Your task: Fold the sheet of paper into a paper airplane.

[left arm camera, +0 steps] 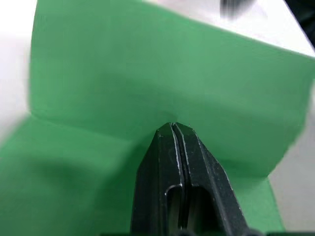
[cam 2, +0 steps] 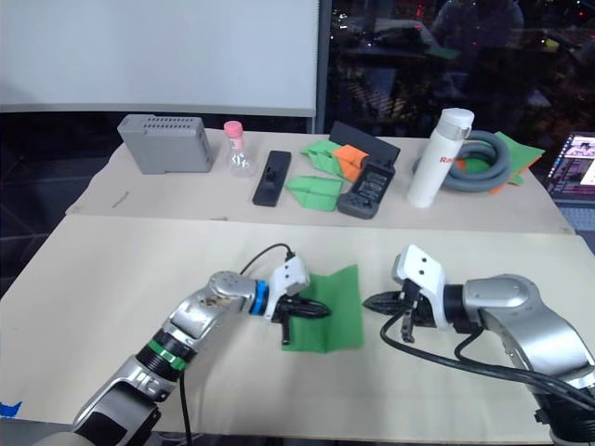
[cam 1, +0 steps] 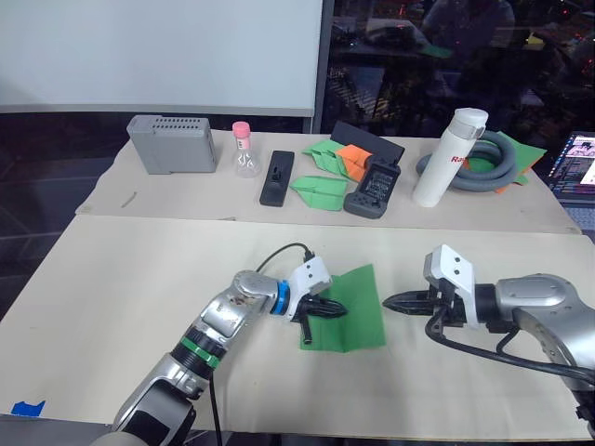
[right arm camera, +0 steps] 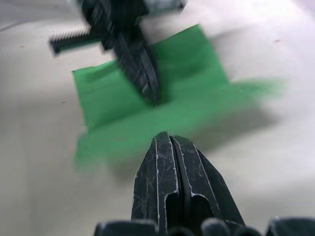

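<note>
Left claw (cam 1: pixel 337 309), fingers pressed together, presses down mid-sheet on the sheet of paper (cam 1: pixel 358 316); right claw (cam 1: pixel 395 301), fingers together too, hovers just beside its edge.

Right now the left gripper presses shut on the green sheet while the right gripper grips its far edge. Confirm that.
Not quite. The right gripper is shut but clear of the sheet of paper, beside its edge, as the left eye view shows. The left gripper does press shut on it.
</note>
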